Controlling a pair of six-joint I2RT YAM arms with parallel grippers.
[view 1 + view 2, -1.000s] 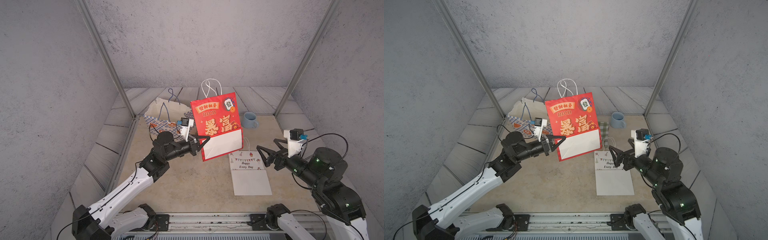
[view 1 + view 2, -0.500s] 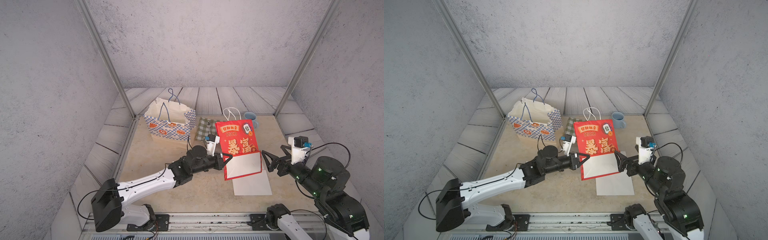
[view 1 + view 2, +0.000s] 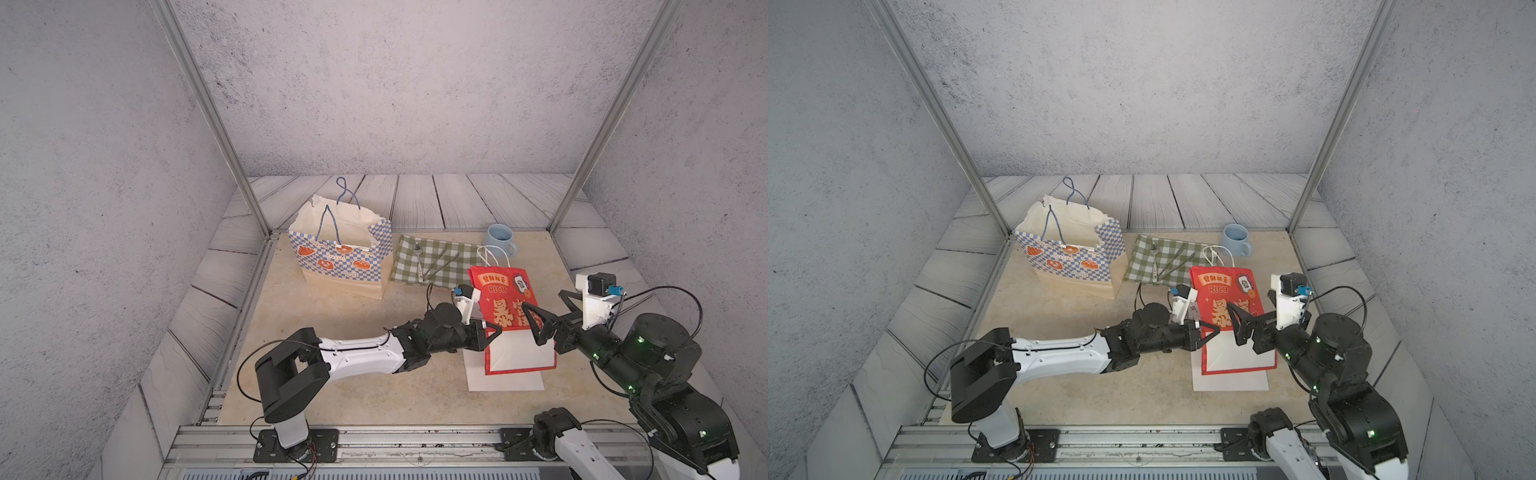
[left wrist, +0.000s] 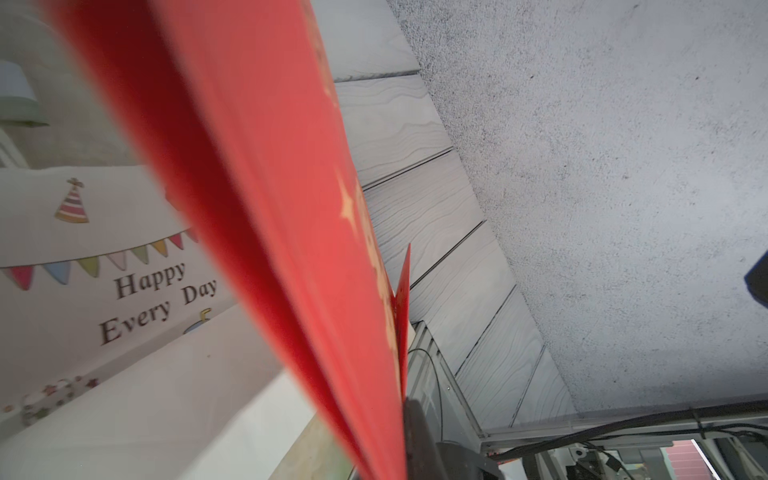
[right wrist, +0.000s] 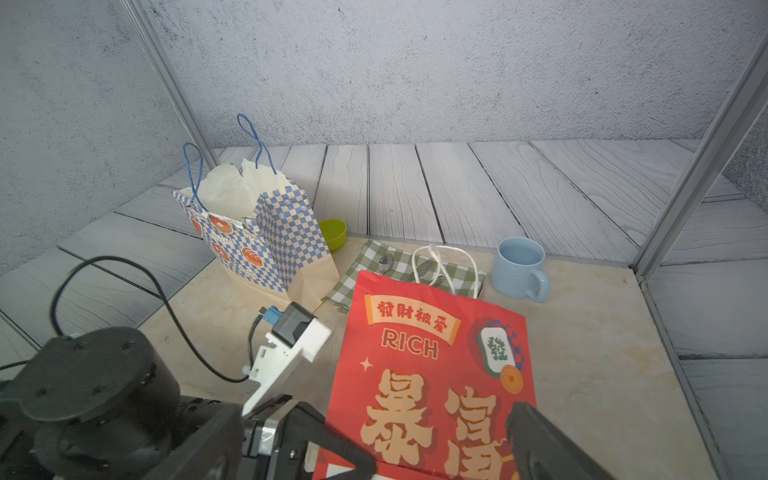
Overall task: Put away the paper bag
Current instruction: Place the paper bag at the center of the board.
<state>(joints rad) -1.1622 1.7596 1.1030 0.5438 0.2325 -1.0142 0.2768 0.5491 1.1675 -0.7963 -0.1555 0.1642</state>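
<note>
L gripper (image 3: 492, 332) is pinched tight on the red bag (image 3: 503, 299), at its left edge about halfway along. In the L wrist view the paper runs edge-on straight into the fingers (image 4: 417, 440). R gripper (image 3: 535, 325) stands wide w/ nothing in it, tips over the bag's right side by the big gold characters. Can't tell if they touch the paper.

The red bag is flat, print up, at the front right of the table (image 3: 353, 395), handle end toward the back. It overlaps the white bag (image 3: 503, 380), which lies flat beneath (its "Happy Every Day" print shows in the L wrist view). In both top views only the white bag's near strip and left margin stick out. The gripped side of the red bag is held off the white one; can't tell whether the far side rests on it. The red bag's handle (image 3: 492, 255) lies over a corner of the cloth (image 3: 432, 262).

Further out, the cloth sits mid-back w/ a spoon (image 3: 419, 259) and other cutlery on it. The mug (image 3: 500, 239) is just right of it. The checked bag (image 3: 345, 257) stands upright at back left, mouth open, rim torn, just beside the cloth. A bowl (image 5: 334, 232) sits behind it (R wrist view only).
</note>
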